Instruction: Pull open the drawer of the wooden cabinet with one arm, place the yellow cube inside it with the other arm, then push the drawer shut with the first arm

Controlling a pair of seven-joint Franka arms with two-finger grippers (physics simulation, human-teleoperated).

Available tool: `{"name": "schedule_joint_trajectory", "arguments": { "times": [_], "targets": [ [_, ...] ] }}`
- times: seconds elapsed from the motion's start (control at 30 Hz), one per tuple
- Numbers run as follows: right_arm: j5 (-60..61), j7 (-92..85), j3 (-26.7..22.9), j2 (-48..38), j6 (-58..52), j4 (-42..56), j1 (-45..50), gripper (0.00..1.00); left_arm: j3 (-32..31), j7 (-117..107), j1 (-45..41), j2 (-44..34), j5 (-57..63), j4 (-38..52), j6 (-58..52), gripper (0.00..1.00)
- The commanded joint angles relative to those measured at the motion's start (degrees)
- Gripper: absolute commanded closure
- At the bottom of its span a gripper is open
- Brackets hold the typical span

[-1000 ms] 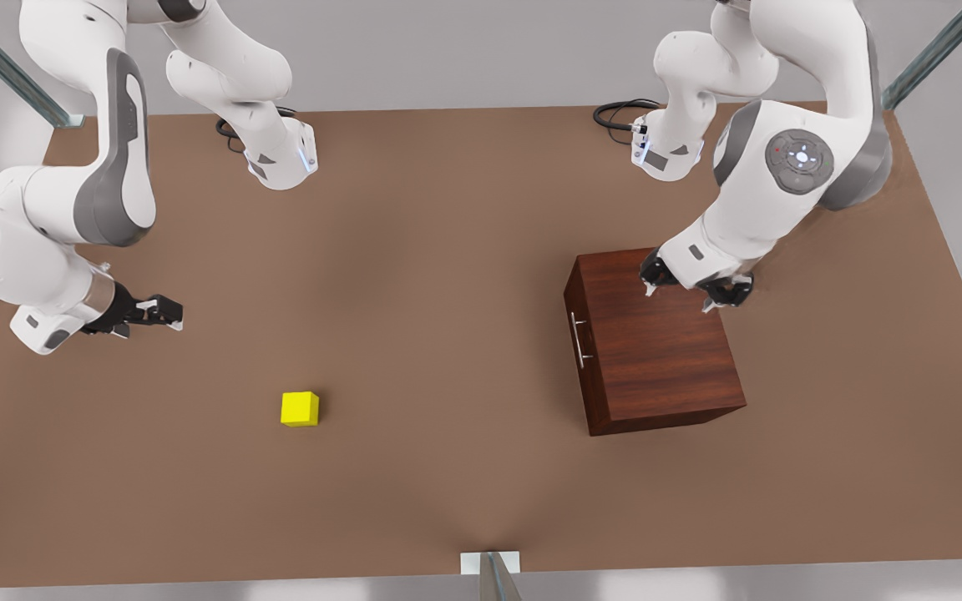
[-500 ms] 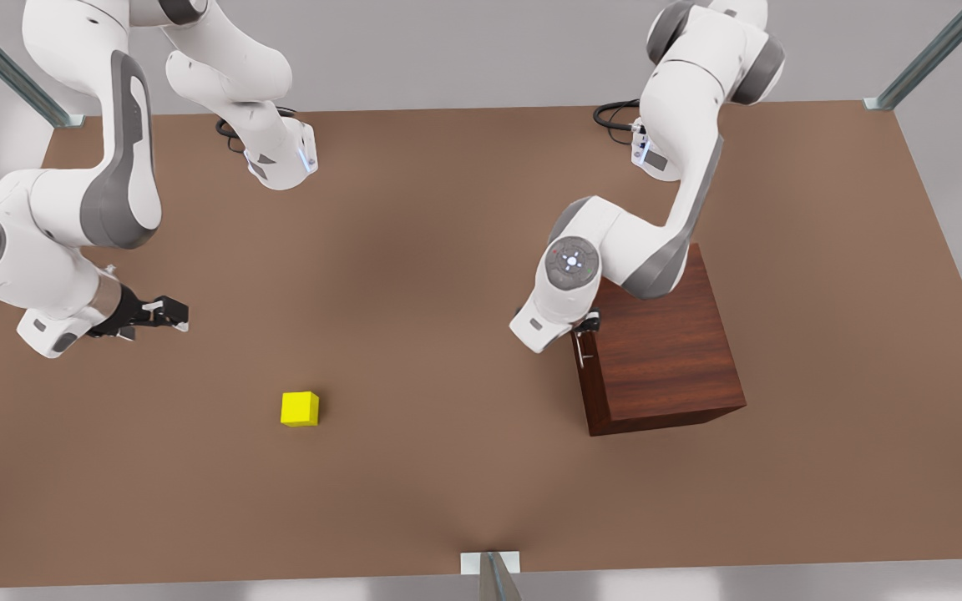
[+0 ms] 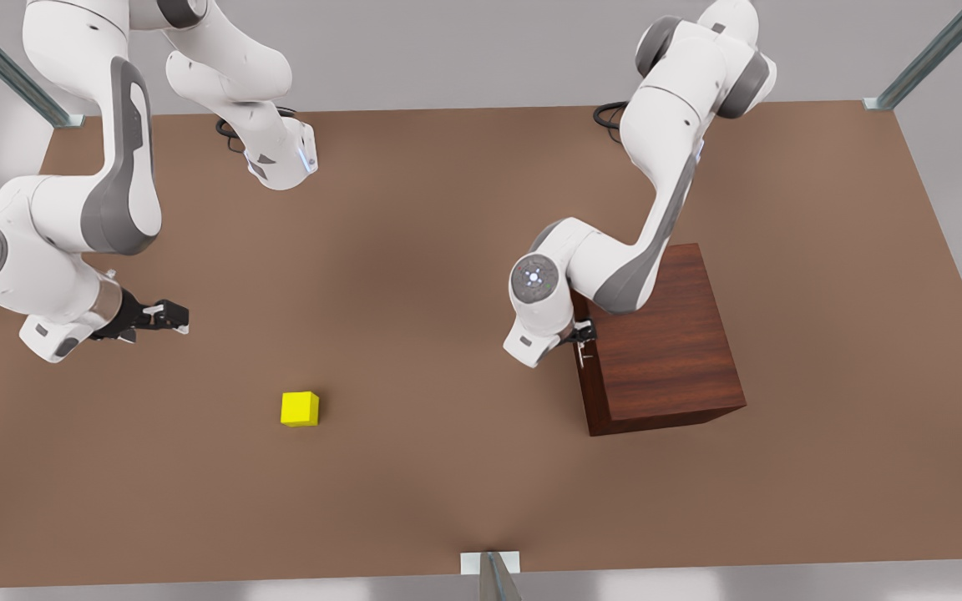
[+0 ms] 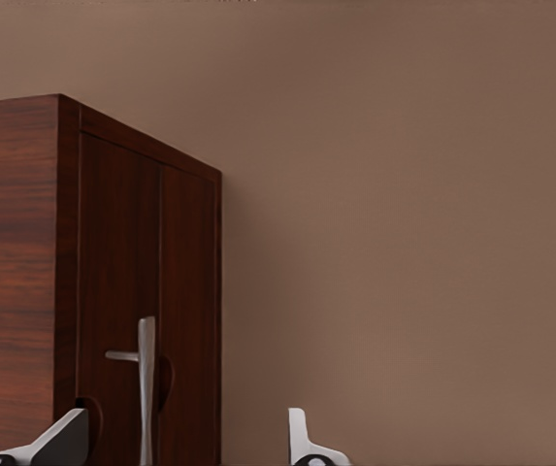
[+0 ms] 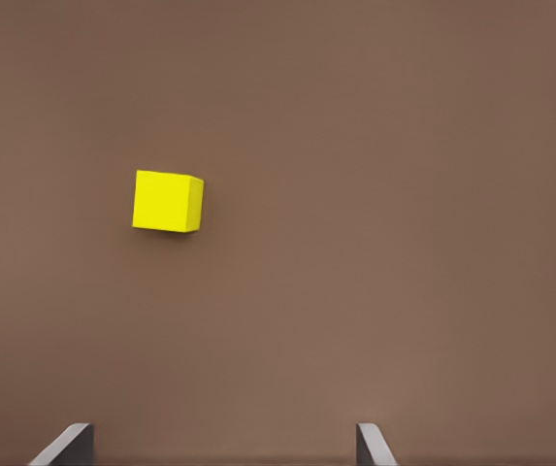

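Brown table [image 3: 448, 250]: one yellow cube [image 3: 300, 409], one wooden cabinet [image 3: 665, 351] (both grippers [image 3: 585, 335] [image 3: 165, 315] spread).

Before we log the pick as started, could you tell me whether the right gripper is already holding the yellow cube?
No: the yellow cube sits alone on the table, well ahead of the open right gripper.
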Motion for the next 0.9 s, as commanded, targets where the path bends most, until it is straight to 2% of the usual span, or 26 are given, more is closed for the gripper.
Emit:
{"name": "schedule_joint_trajectory", "arguments": {
  "times": [0.0,0.87],
  "targets": [
    [0.1,-0.3,0.0,0.0,0.0,0.0,0.0,0.00,0.0,-1.8,0.0,0.3,1.5,0.0,0.2,0.00],
    [0.1,-0.3,0.0,0.6,-0.1,0.0,0.0,0.00,0.0,-0.9,-1.4,1.1,5.6,-3.8,0.1,0.00]
  ]
}}
